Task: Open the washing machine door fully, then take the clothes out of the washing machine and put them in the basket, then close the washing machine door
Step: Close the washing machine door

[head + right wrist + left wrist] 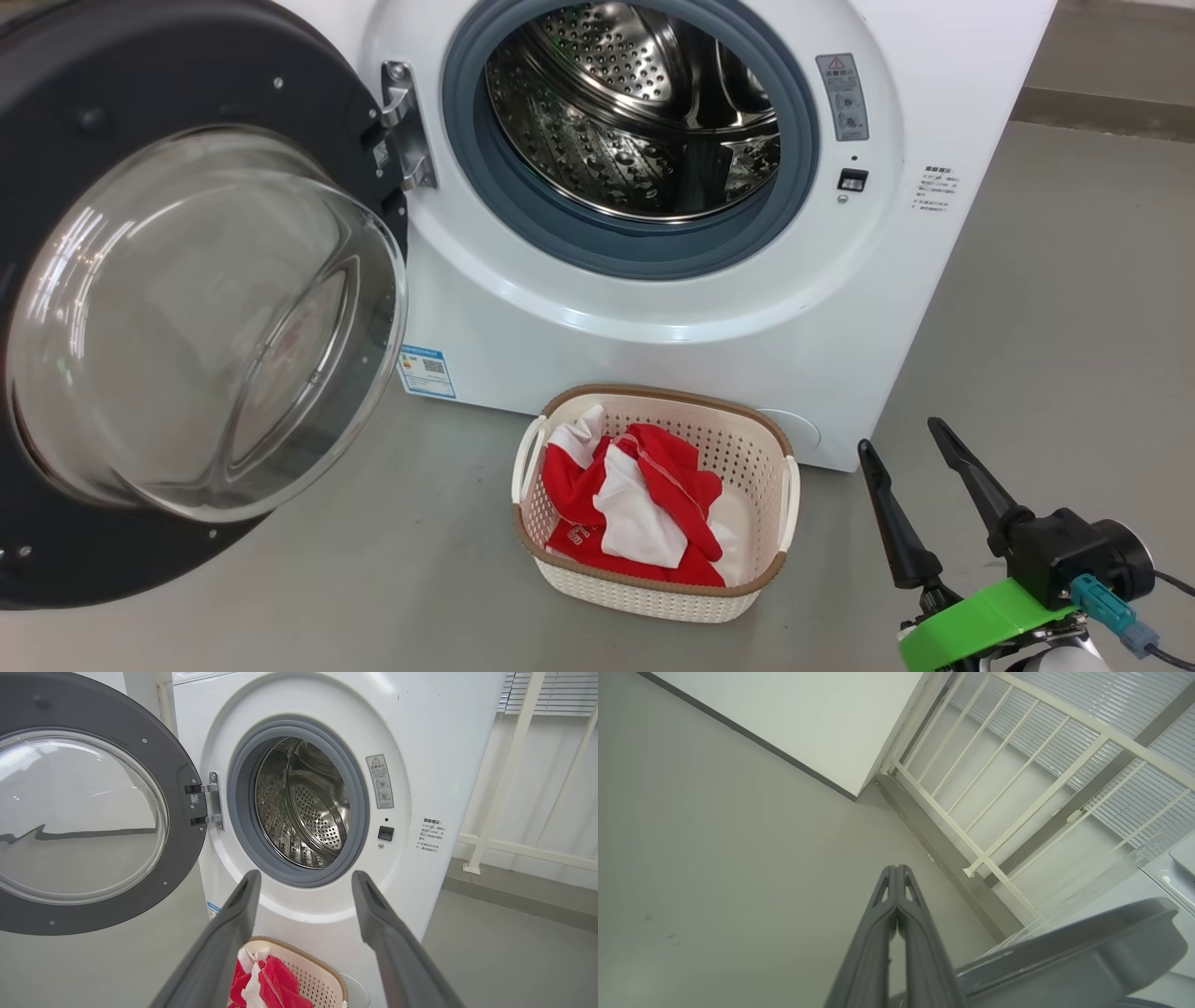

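Note:
The white washing machine [653, 308] stands ahead with its steel drum [635, 103] bare inside. Its door [187, 308], black-rimmed with a clear glass bowl, is swung wide open to the left; the right wrist view shows the door [93, 812] too. Red and white clothes [635, 504] lie in the cream basket [653, 597] on the floor in front of the machine. My right gripper [901, 437] is open and empty at the lower right, beside the basket. My left gripper [896, 870] is shut on nothing, pointing at floor and wall, with the door's dark rim [1064, 956] close by.
Grey floor [1046, 308] spreads to the right of the machine. A white railing [1017, 788] with blinds behind it stands past the machine. The basket [308, 966] sits close against the machine's front.

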`<state>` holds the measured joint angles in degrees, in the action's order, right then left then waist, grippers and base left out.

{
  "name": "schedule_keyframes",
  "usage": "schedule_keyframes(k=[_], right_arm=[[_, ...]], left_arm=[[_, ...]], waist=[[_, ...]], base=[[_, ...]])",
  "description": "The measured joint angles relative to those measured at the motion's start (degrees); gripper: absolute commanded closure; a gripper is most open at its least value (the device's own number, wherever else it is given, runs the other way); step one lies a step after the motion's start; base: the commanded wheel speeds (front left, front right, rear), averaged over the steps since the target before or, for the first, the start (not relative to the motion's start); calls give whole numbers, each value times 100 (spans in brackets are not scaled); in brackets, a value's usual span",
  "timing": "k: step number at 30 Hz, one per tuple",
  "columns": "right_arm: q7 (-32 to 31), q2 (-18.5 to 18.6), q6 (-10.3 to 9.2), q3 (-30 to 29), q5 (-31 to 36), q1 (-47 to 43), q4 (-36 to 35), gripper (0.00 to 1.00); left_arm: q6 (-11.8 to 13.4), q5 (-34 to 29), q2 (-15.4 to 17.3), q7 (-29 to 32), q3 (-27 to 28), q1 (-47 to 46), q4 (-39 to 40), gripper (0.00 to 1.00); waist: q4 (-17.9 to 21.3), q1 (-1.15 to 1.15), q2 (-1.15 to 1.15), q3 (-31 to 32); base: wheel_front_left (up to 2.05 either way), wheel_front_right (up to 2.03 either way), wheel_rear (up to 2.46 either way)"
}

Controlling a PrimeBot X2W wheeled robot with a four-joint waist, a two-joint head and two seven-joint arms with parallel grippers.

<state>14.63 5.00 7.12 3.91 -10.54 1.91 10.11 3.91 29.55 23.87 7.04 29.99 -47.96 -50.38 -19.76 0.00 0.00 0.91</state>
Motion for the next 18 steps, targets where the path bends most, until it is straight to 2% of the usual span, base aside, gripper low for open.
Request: schedule_keyframes(k=[9,18], right_arm=[[0,19,0,74,0,-1,-11,0],[0,68,0,166,-1,-2,-32,0]], left_arm=[[-396,1114,213,1412,716,-527,-1148,100],[-742,1262,365,1820,740,-526,-1460,100]], waist=[[52,0,0,20],[90,0,0,-6]], base=[[0,0,0],[0,0,0]])
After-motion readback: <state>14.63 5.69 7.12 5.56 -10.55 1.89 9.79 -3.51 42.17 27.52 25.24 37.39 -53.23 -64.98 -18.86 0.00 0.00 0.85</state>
